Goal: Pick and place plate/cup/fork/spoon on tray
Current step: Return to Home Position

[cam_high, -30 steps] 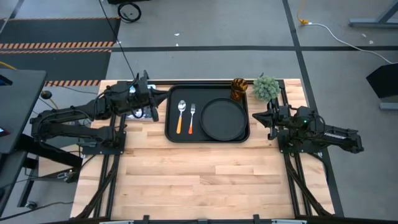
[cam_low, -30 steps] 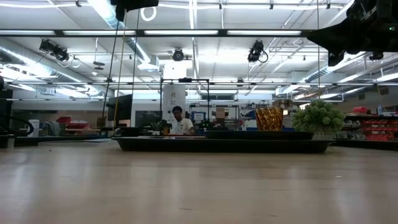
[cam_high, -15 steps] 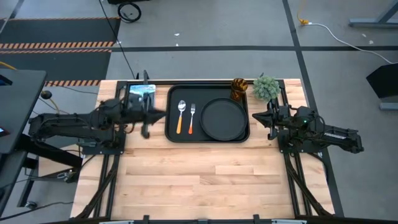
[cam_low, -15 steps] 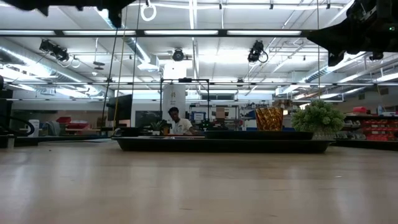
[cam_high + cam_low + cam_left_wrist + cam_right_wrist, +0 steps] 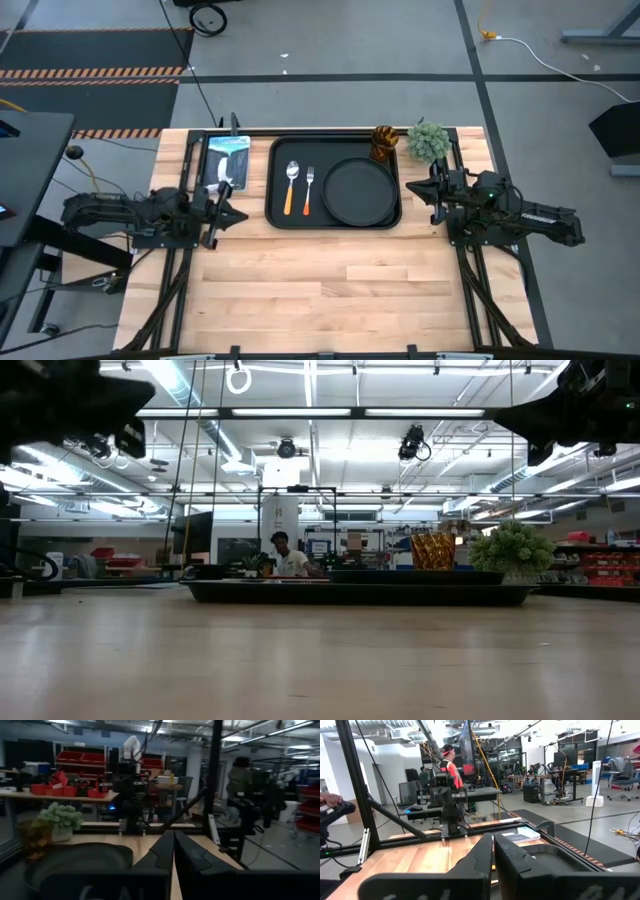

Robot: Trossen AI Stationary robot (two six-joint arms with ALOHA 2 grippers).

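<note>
The black tray (image 5: 275, 215) lies at the middle of the table's far half. On it lie the round black plate (image 5: 358, 192) at the right, the fork (image 5: 309, 188) and the spoon (image 5: 291, 185) at the left. The amber cup (image 5: 384, 142) stands at the tray's far right corner. My left gripper (image 5: 235, 213) is shut and empty, above the table to the left of the tray. My right gripper (image 5: 412, 188) is shut and empty, to the right of the tray. The left wrist view shows the plate (image 5: 75, 862) and the cup (image 5: 32, 837) past the shut fingers.
A small green plant (image 5: 428, 140) stands at the far right, next to the cup. A blue-white picture card (image 5: 226, 160) lies flat on the table left of the tray. The near half of the table (image 5: 330, 290) is bare wood. A person shows far off in the room (image 5: 288, 557).
My left gripper has drawn back from over the picture card toward the table's near edge and left, staying shut. The card now shows in full. My right arm and the things on the tray have kept still.
</note>
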